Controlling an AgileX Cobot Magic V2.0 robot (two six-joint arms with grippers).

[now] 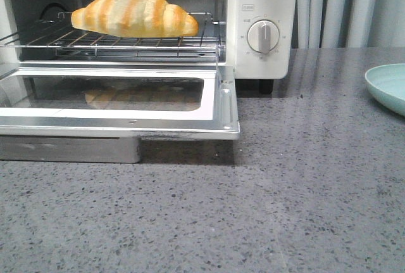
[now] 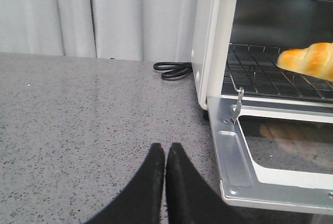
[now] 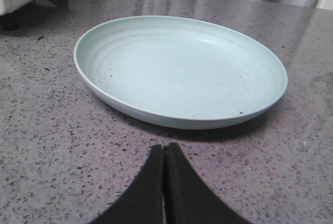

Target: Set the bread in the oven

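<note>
The bread [image 1: 134, 12], golden-orange with pale stripes, lies on the wire rack [image 1: 120, 43] inside the cream-white oven [image 1: 262, 57]. The oven's glass door [image 1: 120, 102] hangs open and flat, mirroring the loaf. In the left wrist view one end of the bread [image 2: 309, 60] shows on the rack. My left gripper [image 2: 165, 147] is shut and empty over the counter, beside the door's corner. My right gripper [image 3: 164, 147] is shut and empty, close in front of a pale green plate [image 3: 182, 70]. Neither gripper shows in the front view.
The pale green plate [image 1: 387, 86] sits at the right edge of the grey speckled counter. A black cable [image 2: 173, 70] lies coiled behind the oven's left side. Pale curtains [image 1: 345, 7] hang at the back. A metal tray [image 1: 69, 148] sits under the open door.
</note>
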